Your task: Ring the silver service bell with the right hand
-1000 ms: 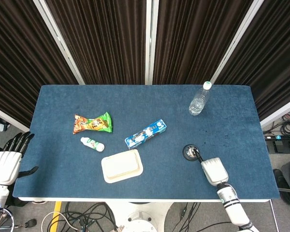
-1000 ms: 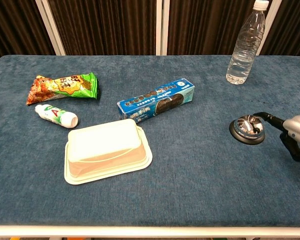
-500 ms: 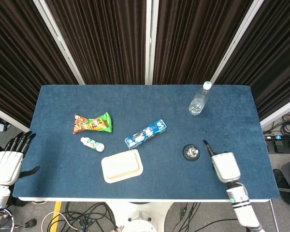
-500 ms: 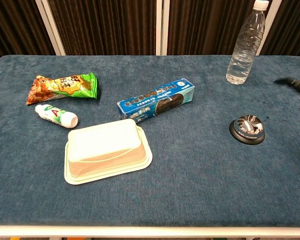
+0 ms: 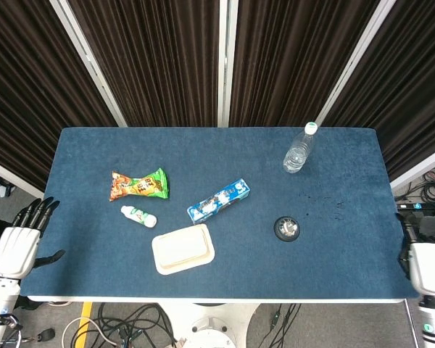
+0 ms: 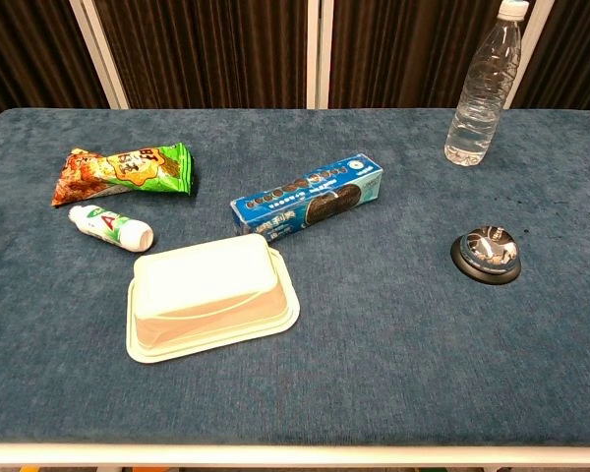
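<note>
The right hand (image 5: 425,265) sits off the right front corner of the tabletop (image 5: 348,174), beyond its edge and holding nothing; only its pale back and a couple of dark fingers (image 5: 404,226) show at the frame edge in the head view, so whether they are spread wide or curled I cannot tell; the chest view does not show this hand at all. The left hand (image 5: 17,246) hangs off the left front corner, its thumb and fingertips reaching over the tabletop's edge, its dark fingers (image 5: 33,212) apart and pointing away from the robot, the thumb out to the side, nothing in it.

Nearest the right fingers, to their left and a little farther back, stands the silver service bell (image 6: 486,254) on its black base, alone and untouched, well apart from that hand; farther left of it, toward the front edge, lies a cream lidded food tray (image 6: 208,294); just behind the tray a blue cookie box (image 6: 309,197) lies aslant. Closer to the left fingers, a small white bottle (image 6: 110,227) with a green and red label lies on its side; just behind it lies a green and orange snack bag (image 6: 123,171), near but not touching. Farthest back, beyond the bell on the right side, a clear water bottle (image 6: 483,85) with a white cap stands upright.
</note>
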### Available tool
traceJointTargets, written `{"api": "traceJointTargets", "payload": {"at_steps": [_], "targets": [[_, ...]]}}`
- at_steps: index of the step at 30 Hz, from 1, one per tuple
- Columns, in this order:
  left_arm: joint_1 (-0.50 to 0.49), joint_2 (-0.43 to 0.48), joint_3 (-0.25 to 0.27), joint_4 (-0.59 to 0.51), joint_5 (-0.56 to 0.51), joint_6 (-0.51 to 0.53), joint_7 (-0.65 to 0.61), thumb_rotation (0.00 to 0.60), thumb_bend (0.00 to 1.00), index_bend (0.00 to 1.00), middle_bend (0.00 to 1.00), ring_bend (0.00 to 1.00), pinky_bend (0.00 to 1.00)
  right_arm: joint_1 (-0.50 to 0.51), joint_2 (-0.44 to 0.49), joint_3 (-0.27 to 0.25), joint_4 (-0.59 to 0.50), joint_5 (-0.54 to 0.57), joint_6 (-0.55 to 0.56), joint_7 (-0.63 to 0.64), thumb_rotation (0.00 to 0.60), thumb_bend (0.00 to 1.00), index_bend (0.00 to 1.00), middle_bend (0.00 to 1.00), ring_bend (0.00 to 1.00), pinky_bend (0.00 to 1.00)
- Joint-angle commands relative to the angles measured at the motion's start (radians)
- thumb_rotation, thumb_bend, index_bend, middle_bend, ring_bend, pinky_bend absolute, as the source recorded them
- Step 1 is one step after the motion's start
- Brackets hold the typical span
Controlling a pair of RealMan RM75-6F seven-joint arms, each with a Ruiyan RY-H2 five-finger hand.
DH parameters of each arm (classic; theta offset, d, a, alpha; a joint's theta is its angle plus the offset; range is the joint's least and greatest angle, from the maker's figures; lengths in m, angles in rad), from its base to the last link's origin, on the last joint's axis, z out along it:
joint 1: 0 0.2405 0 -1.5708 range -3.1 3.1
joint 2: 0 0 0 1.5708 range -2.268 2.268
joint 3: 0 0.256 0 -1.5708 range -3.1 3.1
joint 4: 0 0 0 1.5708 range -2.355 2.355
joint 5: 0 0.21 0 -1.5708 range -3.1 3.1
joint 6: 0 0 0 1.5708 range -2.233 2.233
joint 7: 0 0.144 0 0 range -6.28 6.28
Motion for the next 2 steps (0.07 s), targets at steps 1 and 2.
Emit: {"api": "traceJointTargets", "payload": {"at_steps": [1,2], "targets": [[0.0,-0.001,-0.001,-0.001,0.001,0.003,0.002,0.6,0.02,0.07,0.04,0.0,0.15,-0.024,0.059,0.009,-0.044,0.07,-0.062,0.057,0.6,0.02,0.0,0.0,0.0,0.0],[0.001,-0.002,-0.001,0.0,0.001,0.004,0.003,0.6,0.02,0.07,0.04,0.0,0.15,-0.026,0.053,0.016,-0.034,0.061,-0.044,0.063,0.6,0.01,0.0,0.0,0.0,0.0]]}}
